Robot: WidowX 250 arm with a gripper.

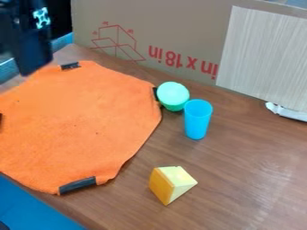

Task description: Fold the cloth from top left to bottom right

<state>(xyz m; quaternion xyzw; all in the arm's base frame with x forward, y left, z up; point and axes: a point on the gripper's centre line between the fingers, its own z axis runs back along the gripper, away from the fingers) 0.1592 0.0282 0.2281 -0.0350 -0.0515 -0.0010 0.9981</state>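
Note:
The orange cloth [78,126] lies spread out on the left half of the wooden table, mostly flat, with dark patches at its top, right and bottom edges. Part of it runs out of view on the left. At the upper left, the black arm with its gripper [30,67] hangs above the cloth's top left edge. It does not touch the cloth there.
A green round object [173,95] stands against the cloth's right edge, beside a blue cup [196,119]. A yellow wedge block [171,184] sits lower, right of the cloth. A cardboard panel [198,27] borders the table [252,166] at the back.

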